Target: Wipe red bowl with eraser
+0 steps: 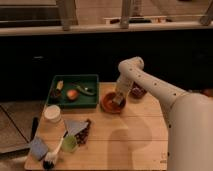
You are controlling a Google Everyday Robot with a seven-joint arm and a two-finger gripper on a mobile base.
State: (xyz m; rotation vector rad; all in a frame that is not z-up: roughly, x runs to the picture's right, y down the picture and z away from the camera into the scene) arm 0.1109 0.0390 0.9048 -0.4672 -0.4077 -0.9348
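Observation:
The red bowl sits on the wooden table, just right of the green tray. My gripper reaches down from the white arm into the bowl's right side. A small pale block, the eraser, shows at its tip inside the bowl. The smaller dark maroon bowl stands behind and to the right, partly hidden by the arm.
A green tray with fruit and vegetables sits at the back left. A white cup, a small green cup, blue-grey pads, a dark snack bag and a brush lie at the front left.

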